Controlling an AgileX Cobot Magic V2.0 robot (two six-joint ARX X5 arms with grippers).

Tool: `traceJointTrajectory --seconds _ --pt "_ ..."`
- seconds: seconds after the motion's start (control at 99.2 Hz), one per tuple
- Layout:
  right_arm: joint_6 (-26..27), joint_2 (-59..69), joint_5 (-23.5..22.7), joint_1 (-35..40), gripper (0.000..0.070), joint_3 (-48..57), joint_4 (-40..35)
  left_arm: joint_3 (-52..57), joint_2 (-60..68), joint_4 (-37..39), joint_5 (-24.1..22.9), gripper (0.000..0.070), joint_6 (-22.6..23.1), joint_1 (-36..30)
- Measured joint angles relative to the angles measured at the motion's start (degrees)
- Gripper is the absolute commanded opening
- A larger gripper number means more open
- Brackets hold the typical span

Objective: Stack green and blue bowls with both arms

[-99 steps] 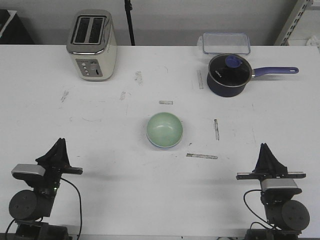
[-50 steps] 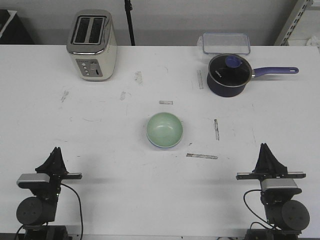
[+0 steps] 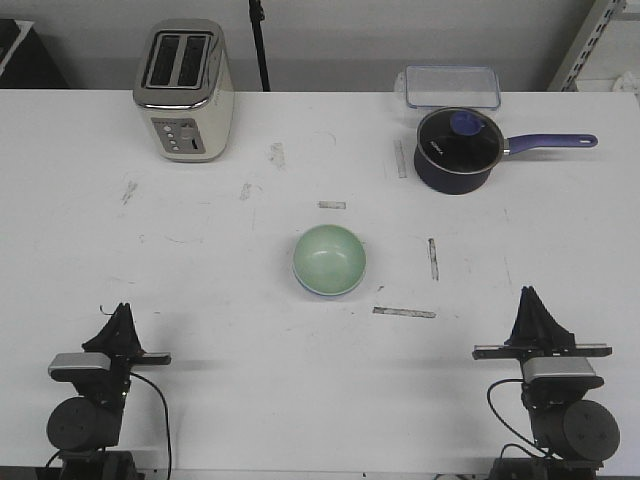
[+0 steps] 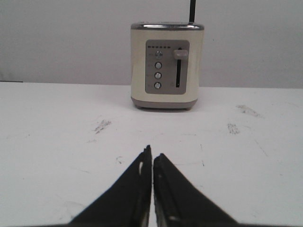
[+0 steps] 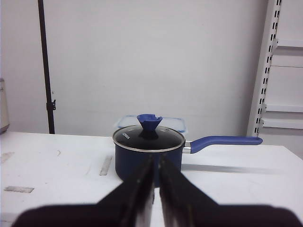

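On the white table, near its middle, sits one green bowl, pale mint and glossy, upright with its open side up; along its near edge a thin sliver of blue rim peeks out from underneath, which suggests the blue bowl lies nested below it, though only that edge can be seen. Counting the rest: one cream toaster with two slots stands at the far left, one dark navy saucepan with a glass lid and a purple handle pointing right stands at the far right, and one clear plastic container lies just behind the saucepan. Several strips of worn tape and scuff marks dot the tabletop around the bowl. Two arms sit at the near edge, well apart from the bowl and from each other. At the near left, the left gripper points forward toward the toaster; in the left wrist view its black fingers meet almost tip to tip with only a hairline slit between them, closed on nothing and touching nothing but air above the table. At the near right, the right gripper faces the saucepan; in the right wrist view its fingers are likewise pressed together, with a narrow gap showing only lower down, and it holds nothing. Neither gripper touches the bowl, which rests between them and farther forward.
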Motion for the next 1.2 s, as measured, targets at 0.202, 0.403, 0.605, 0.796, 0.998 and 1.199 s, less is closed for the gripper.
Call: traceJointTrajectory --seconds 0.202,0.403,0.605,0.796,0.998,1.199 --pt "0.0 0.0 0.0 0.0 0.0015 0.0 0.0 0.0 0.0 -0.1 0.9 0.0002 0.0 0.0" --pt "0.0 0.0 0.0 0.0 0.0015 0.0 0.0 0.0 0.0 -0.1 1.0 0.0002 0.0 0.0" --pt "0.0 0.0 0.0 0.0 0.0015 0.0 0.0 0.0 0.0 -0.1 1.0 0.0002 0.0 0.0" --pt "0.0 0.0 0.0 0.0 0.0015 0.0 0.0 0.0 0.0 -0.1 1.0 0.0002 0.0 0.0" --pt "0.0 0.0 0.0 0.0 0.0015 0.0 0.0 0.0 0.0 -0.1 1.0 0.0002 0.0 0.0" --pt "0.0 0.0 0.0 0.0 0.0015 0.0 0.0 0.0 0.0 -0.1 1.0 0.0002 0.0 0.0"
